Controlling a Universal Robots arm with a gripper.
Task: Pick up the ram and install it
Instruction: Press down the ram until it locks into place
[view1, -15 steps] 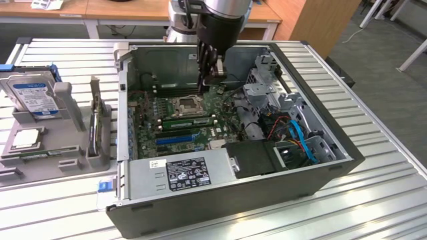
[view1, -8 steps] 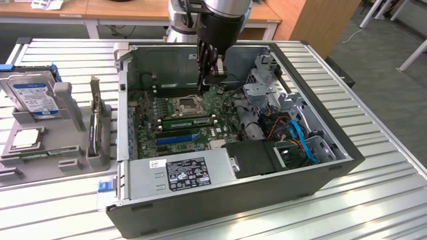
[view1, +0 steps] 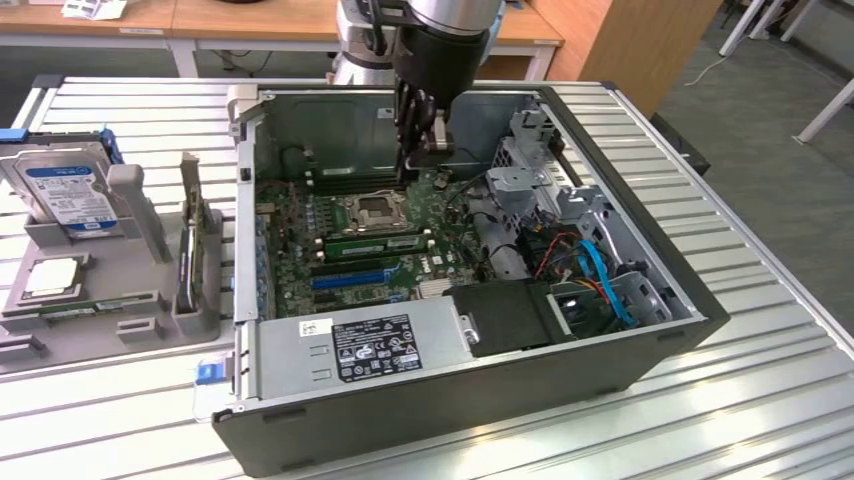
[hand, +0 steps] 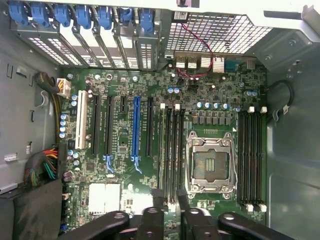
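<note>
The fingers (hand: 156, 205) stand close together with nothing held between them, hovering above one end of the memory slot bank that lies just beside the empty CPU socket (hand: 210, 162). The ram (view1: 378, 243) sits in that bank on the motherboard (hand: 125, 150), between the socket and the expansion slots, of which one is blue (hand: 136, 127) and one white (hand: 80, 120). A second bank of four memory slots (hand: 251, 157) lies on the socket's other side. In the exterior view the arm (view1: 434, 40) drops straight down into the open computer case (view1: 641, 330), wrist vertical. A metal drive cage (view1: 534, 190) and blue cables (view1: 607, 280) crowd the exterior view's right of it, and the labelled power supply (view1: 367, 345) lies nearer the camera. On the slatted surface (view1: 747, 400), at the exterior view's left, a grey tray (view1: 40, 350) carries one hard drive (view1: 67, 190) and one processor (view1: 54, 277).
</note>
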